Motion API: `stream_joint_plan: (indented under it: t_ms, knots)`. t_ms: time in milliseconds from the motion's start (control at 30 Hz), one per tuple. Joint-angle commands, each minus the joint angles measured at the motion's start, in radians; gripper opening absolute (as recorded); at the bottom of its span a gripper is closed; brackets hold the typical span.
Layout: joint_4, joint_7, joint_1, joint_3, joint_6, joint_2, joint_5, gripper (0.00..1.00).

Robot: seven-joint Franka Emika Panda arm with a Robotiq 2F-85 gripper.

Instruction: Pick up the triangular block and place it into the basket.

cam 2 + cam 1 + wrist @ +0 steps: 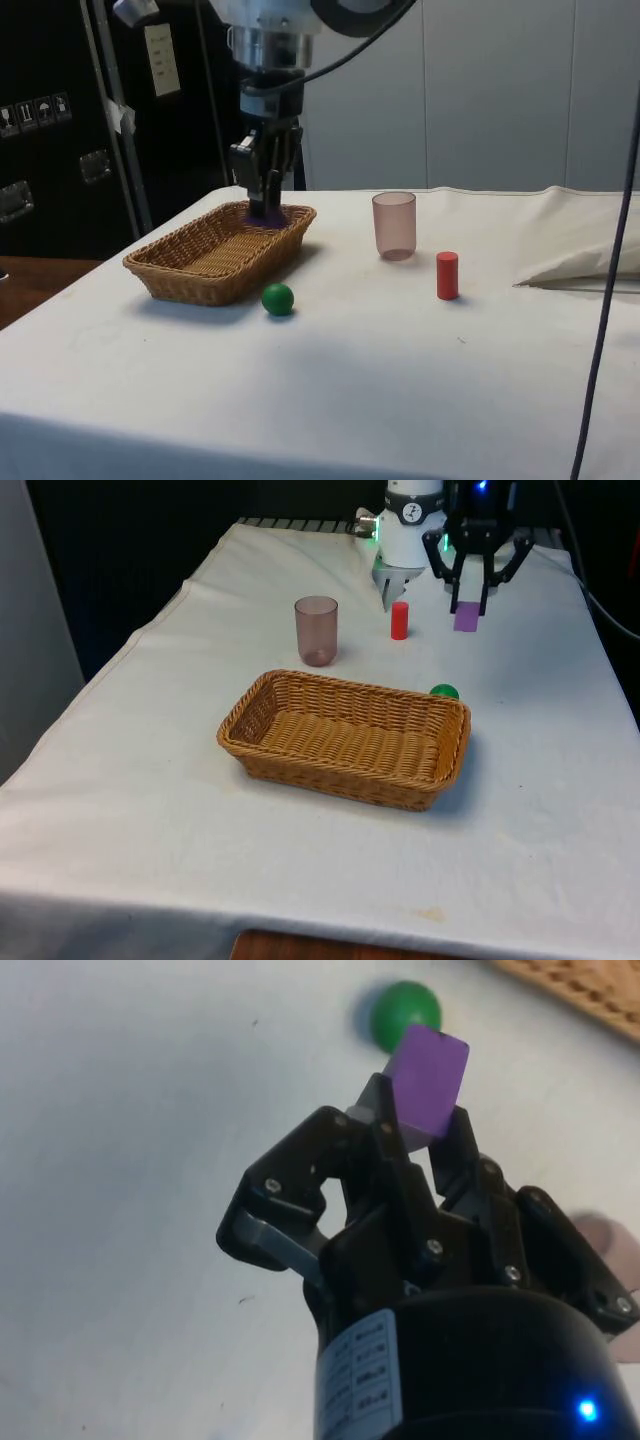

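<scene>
The claw (468, 608) is clamped on the purple block (466, 617), lifted off the worktop (150, 810) beyond the wicker basket's (262, 690) far rim, green ball (444, 691) between them.

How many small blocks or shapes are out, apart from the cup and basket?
3: a purple block held in the gripper above the cloth, a red cylinder beside the cup, a green ball near the basket's outer wall.

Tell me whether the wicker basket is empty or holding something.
Empty: the brown wicker basket shows bare weave inside; the purple block is held in the black gripper.
</scene>
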Motion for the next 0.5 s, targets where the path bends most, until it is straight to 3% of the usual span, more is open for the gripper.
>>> stream_joint_plan:
  t_ms: [0, 167, 200, 233, 467]
  knots:
    - [0.017, -0.022, -0.004, -0.002, 0.000, 0.016, 0.020, 0.33]
    - [0.068, -0.045, -0.008, -0.024, -0.003, 0.060, 0.022, 0.33]
    - [0.063, -0.027, -0.003, -0.030, 0.000, 0.056, 0.001, 0.33]
    - [0.077, -0.049, -0.009, -0.027, -0.004, 0.067, 0.022, 0.33]
    - [0.147, -0.077, -0.013, -0.056, -0.011, 0.122, 0.023, 0.33]
